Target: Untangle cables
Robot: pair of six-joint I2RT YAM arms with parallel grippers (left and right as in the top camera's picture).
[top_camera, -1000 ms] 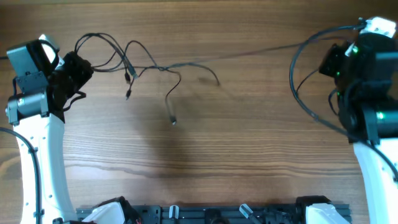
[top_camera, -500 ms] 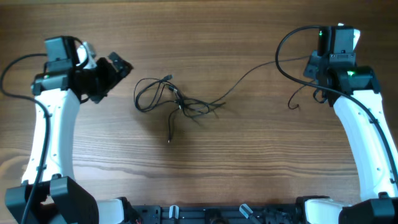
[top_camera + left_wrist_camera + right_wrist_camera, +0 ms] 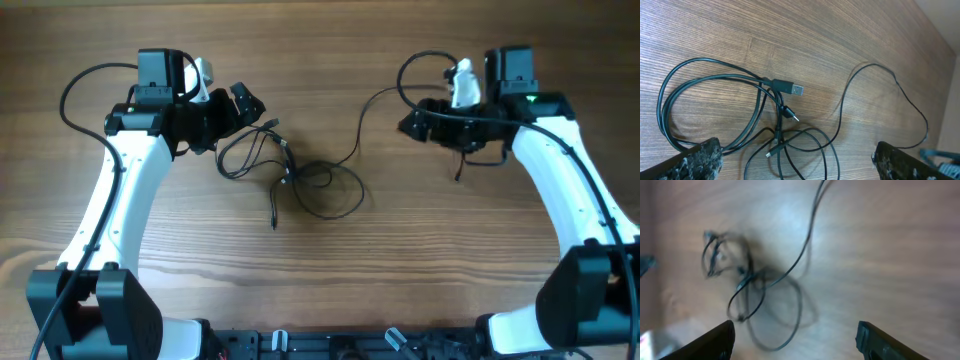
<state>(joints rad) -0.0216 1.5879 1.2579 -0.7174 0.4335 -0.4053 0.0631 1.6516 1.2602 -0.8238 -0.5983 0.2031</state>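
Thin black cables (image 3: 300,180) knotted mid-bench (image 3: 320,290); both end effectors released.
Overhead: light, limp and springy by the look; tangle between the arms, one strand trailing right. Left end effector (image 3: 250,105) just beside the left loops, right end effector (image 3: 410,125) apart, neither touching cable. Left wrist: fingers (image 3: 687,162) spread wide, empty; likely best taken just behind the silvery USB plug (image 3: 792,89). Right wrist: blurred, gap wide and empty.

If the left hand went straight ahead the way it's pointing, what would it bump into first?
Probably the tangled cables: their loops lie right ahead of the open left hand, though how far away is hard to judge.
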